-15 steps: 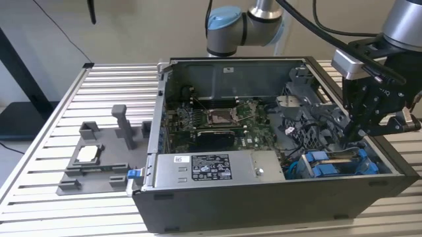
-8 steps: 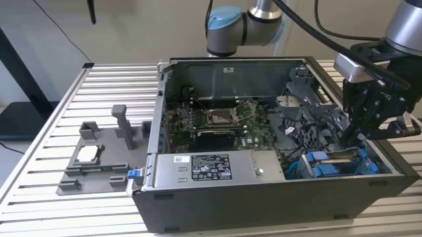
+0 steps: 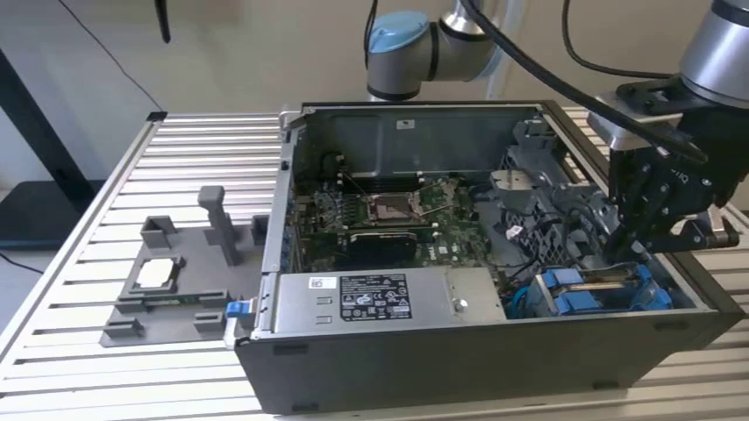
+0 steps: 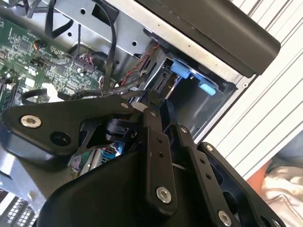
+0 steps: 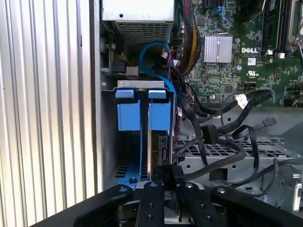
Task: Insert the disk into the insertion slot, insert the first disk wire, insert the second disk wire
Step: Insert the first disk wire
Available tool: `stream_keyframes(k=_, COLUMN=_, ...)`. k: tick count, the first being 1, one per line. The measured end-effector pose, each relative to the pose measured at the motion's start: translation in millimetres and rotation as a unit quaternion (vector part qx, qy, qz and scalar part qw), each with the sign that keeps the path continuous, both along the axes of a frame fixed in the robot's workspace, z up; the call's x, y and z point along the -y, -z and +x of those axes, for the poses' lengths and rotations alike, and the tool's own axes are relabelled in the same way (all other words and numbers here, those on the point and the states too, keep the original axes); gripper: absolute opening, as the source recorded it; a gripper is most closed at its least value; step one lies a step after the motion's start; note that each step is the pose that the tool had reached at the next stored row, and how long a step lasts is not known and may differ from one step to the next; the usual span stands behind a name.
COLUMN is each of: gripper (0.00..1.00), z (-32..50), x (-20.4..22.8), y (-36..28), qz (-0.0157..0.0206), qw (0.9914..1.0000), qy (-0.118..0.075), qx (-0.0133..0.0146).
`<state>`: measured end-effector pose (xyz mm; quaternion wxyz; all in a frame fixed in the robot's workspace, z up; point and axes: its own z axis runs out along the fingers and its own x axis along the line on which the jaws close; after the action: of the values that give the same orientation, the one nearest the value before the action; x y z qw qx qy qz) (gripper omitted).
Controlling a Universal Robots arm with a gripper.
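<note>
Though closed, its hold unclear, pincer (image 5: 165, 173) just beside disk (image 5: 130, 116) in insertion slot (image 5: 110, 142).

Slatted metal table (image 3: 105, 381) bears computer case (image 3: 468, 368) and grey fixture (image 3: 158, 309).

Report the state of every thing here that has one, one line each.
Case: on its side, side panel off.
Disk: on edge in the slot; depth cannot be told.
Slot: has the disk in it.
Wires: loose inside the case, two ends unplugged.
Gripper: low inside the case, at the disk's edge.
</note>
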<state>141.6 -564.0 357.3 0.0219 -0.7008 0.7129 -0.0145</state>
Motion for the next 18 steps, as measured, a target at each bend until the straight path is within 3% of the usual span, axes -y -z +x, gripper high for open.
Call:
stream_keyframes(k=5, gripper=0.19, z=3.5, x=0.1, y=1.2, qz=0.0000, qw=0.99997, qy=0.007, qx=-0.0017)
stream_keyframes(k=8, gripper=0.19, z=6.2, x=0.2, y=1.4, qz=-0.0001, qw=0.99994, qy=0.008, qx=-0.0082)
stream_keyframes(k=11, gripper=0.19, z=8.4, x=0.4, y=1.8, qz=-0.0002, qw=0.99976, qy=0.008, qx=-0.0207)
stream_keyframes(k=12, gripper=0.19, z=9.3, x=0.4, y=2.1, qz=0.0000, qw=0.99970, qy=0.008, qx=-0.0233)
stream_keyframes(k=18, gripper=0.19, z=12.5, x=0.5, y=4.7, qz=0.0018, qw=0.99954, qy=0.010, qx=-0.0283)
